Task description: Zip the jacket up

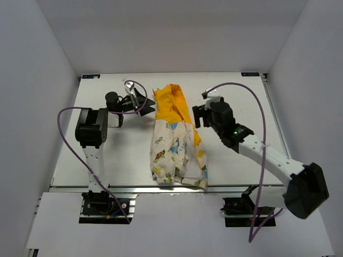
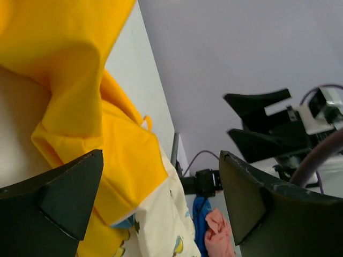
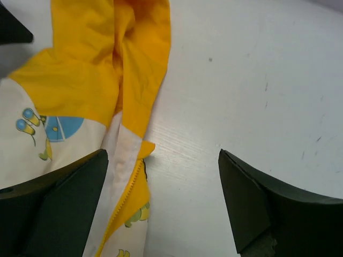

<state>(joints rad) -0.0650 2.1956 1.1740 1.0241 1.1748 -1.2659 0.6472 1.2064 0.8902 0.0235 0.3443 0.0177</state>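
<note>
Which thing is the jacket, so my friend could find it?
Look at the white table between the left robot arm and the right robot arm. In its middle lies a small crumpled cloth jacket. Its bright yellow hood end and cream, cartoon-printed body stand out from those black-and-white machines.

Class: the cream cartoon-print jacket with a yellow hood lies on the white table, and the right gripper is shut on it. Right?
No: the right wrist view shows the right gripper open, empty. The cream cartoon-print, yellow-hooded jacket does lie on the white table.
</note>
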